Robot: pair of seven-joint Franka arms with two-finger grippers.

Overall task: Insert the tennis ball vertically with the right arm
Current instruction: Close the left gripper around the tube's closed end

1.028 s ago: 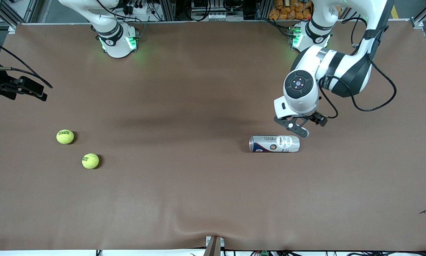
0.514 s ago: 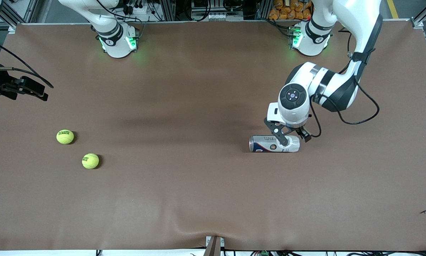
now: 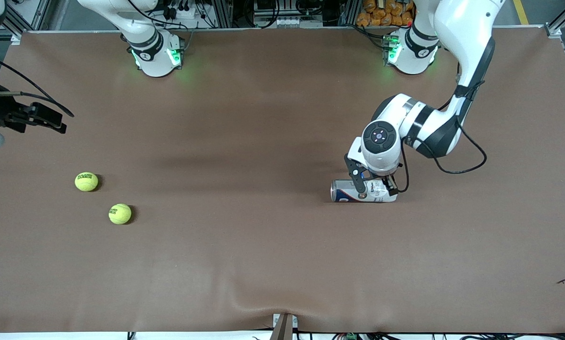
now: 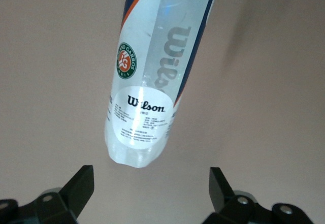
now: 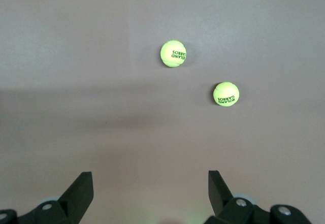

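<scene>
Tennis balls (image 3: 86,182) (image 3: 120,214) loose at right arm's table end | can (image 3: 363,191) lies flat | I see left gripper (image 3: 375,188) spread wide, empty, still above can: close mid-body, square | right gripper (image 5: 150,196) wide, empty, waits high.

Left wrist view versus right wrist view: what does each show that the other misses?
Only the left wrist view shows the tennis ball can lying on its side under the open left gripper. Only the right wrist view shows two tennis balls below the open right gripper. Both show the brown table.
</scene>
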